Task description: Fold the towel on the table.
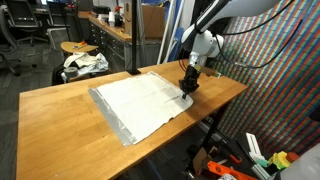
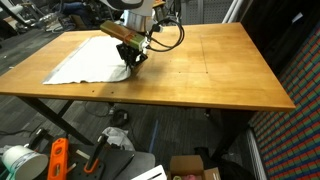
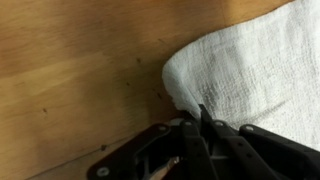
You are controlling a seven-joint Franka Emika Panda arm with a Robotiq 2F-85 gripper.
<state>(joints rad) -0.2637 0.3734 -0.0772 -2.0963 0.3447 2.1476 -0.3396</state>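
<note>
1. Pincer [image 1: 188, 88]: jaws slightly open; in the wrist view the two dark fingers [image 3: 222, 140] stand close together with the cloth edge between them.
2. Hold: the tips sit on the rounded corner of the towel [image 3: 250, 60], but the cloth edge is not pinched between them; the pincer does not grip the towel at that corner.
3. Pincer [image 2: 133, 60] stands low, tips down at the surface of the table [image 2: 210, 70]; whether the tips also touch the wood cannot be told.
4. Towel [image 1: 140, 100]: off-white, spread flat on the table [image 1: 60, 120]; it reaches away from the pincer to one side only; grey edging shows along the sides far from the pincer.
5. Towel [image 2: 85, 60] in both exterior views: only the rounded corner lies under the pincer; the rest lies clear of it.
6. Bare wood of the table [image 3: 70, 80] lies just beside the tips [image 3: 200, 118], on the side away from the cloth.
7. Cloth bundle [image 1: 85, 63]: white and dark, on a round stool [image 1: 72, 47]; off the table and well apart from the pincer, beyond the towel's far side.
</note>
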